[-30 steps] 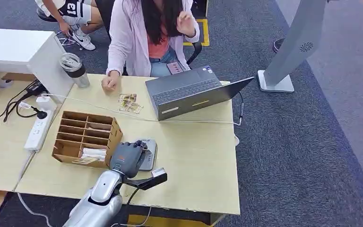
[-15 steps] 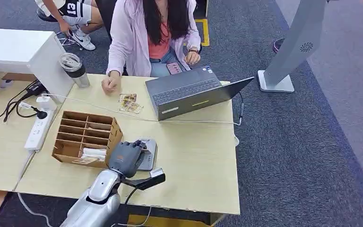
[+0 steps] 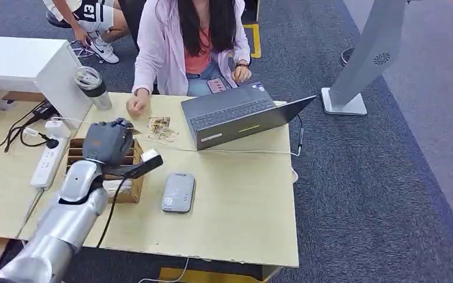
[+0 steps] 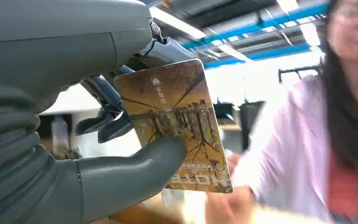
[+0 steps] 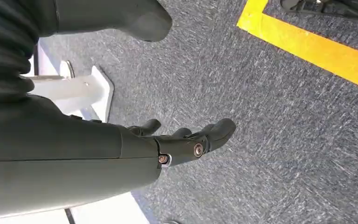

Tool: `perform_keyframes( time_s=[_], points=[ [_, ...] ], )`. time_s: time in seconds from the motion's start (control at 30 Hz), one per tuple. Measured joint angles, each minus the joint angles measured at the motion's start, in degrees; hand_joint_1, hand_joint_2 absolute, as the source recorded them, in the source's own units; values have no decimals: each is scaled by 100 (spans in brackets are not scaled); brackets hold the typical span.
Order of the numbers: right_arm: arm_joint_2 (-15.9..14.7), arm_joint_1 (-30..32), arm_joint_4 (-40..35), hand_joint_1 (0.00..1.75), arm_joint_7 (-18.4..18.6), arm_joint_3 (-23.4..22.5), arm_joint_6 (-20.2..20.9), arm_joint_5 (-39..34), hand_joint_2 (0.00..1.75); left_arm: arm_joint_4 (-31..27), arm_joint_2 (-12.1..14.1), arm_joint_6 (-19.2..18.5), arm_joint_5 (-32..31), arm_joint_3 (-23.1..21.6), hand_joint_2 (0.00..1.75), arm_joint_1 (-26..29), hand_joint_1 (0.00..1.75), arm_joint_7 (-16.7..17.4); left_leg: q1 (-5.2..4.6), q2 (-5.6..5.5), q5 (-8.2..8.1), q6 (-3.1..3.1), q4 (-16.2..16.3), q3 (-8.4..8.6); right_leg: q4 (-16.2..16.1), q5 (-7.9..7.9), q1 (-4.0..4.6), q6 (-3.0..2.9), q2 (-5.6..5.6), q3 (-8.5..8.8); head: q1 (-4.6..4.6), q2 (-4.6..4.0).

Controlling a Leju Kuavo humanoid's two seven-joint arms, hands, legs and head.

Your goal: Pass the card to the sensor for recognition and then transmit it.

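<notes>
while the left hand hangs over the wooden organizer with the card pinched between its thumb and darker fingers, the sensor lies flat on the table, down and to the robot's right of that hand and well apart from it. the wrist view shows the card held near one long edge, so most of its printed face stands free beyond the thumb, with its short axis running out from the grip toward the seated person. that person's hand rests on the table just past the organizer, and the card points roughly that way, so i judge the handover is the step in hand. the right hand hangs beside the body above the carpet, fingers loosely apart and holding nothing, so the left is plainly the nearer one.
</notes>
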Motion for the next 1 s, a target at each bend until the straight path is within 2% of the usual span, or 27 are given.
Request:
perform_keyframes(
  time_s=[0.2,0.8,0.83,1.0],
  points=[
    [0,-2,0,0,-19,-26,50,-24,175,-90,209,-137,-20,255,175,-554,175,39,-3,-3,0,0,0,-1,0,-1,0,1,-3,2,-2,0],
    [0,-4,-2,0,59,-160,42,-77,175,-103,266,-52,-26,367,175,-590,175,42,-3,-2,-1,0,0,-2,-1,0,-3,1,-2,0,-2,0],
    [0,-3,-2,0,59,-173,44,-74,175,-100,266,-50,-28,367,175,-589,0,42,-3,-2,-1,0,0,-2,-1,0,-3,1,-2,0,-2,0],
    [0,-4,-2,0,17,-223,70,-57,175,-98,266,5,-11,374,175,-554,0,136,-3,-2,-1,0,0,-2,-2,0,-3,1,-2,0,-2,0]
  ],
)
